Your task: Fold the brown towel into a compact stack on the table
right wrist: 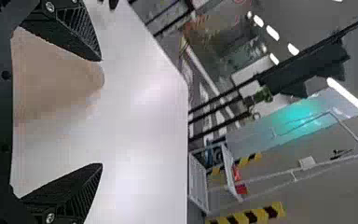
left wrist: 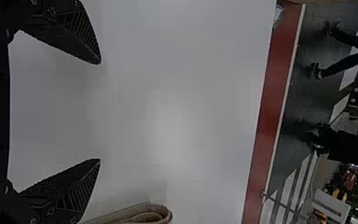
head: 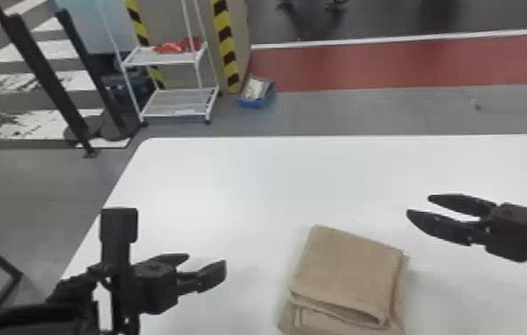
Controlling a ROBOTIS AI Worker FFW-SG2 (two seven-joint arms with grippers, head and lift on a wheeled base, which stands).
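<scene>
"Where's the brown towel?"
"Folded on the desk — left pincer at its nine o'clock, right pincer at its two o'clock"
"And their grip?"
"Spread wide — both empty, clear of the towel"

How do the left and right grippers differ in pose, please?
The left gripper is left of the towel, pointing right; the right gripper is right of it, pointing left. In the head view, the right gripper appears higher than the left gripper. Both are open and empty.
</scene>
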